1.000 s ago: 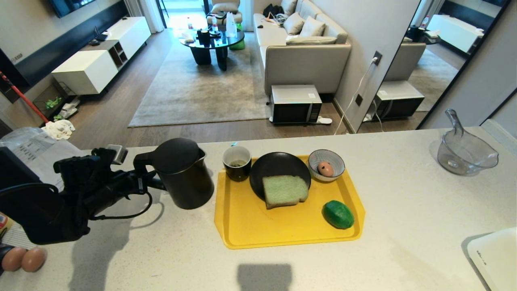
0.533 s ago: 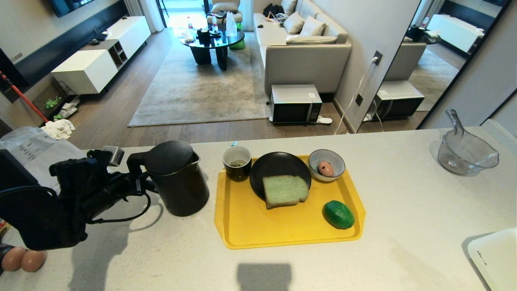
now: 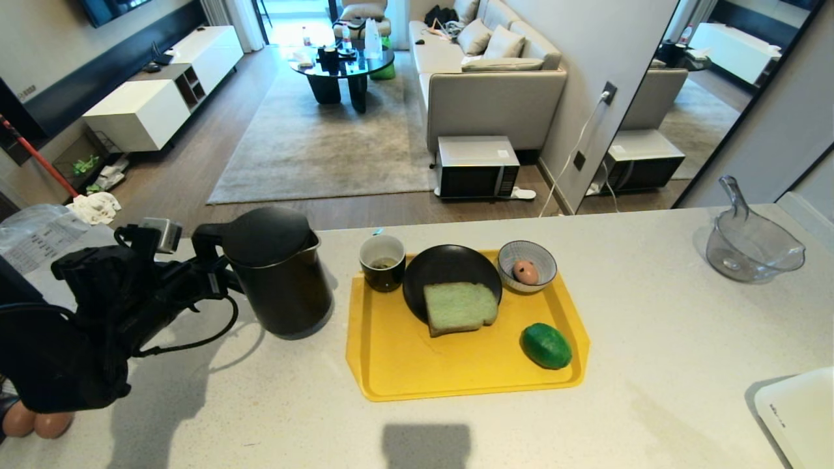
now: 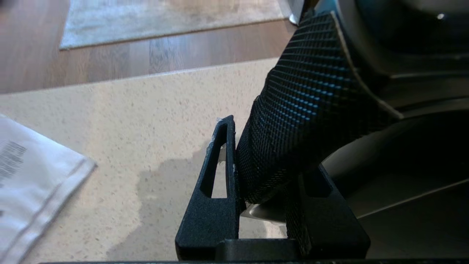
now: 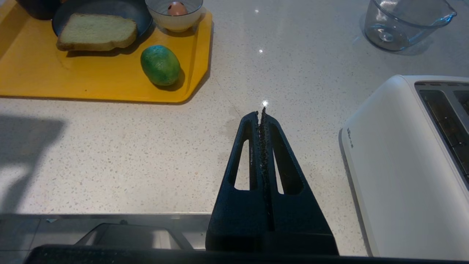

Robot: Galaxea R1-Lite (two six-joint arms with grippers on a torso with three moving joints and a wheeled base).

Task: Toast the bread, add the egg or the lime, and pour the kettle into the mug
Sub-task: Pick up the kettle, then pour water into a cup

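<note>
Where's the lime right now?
In the head view the lime lies in the yellow tray's near right corner, right of the bread.

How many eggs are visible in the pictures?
3: one egg in the patterned bowl on the tray; two eggs at the counter's near left edge, partly hidden by the left arm.

Bright, even daylight. Soft grey shadows fall on the pale tabletop [image 3: 651, 339] beneath the kettle [image 3: 277, 273]. Small glare points sparkle in the right wrist view. The left wrist view is sharp up close.
</note>
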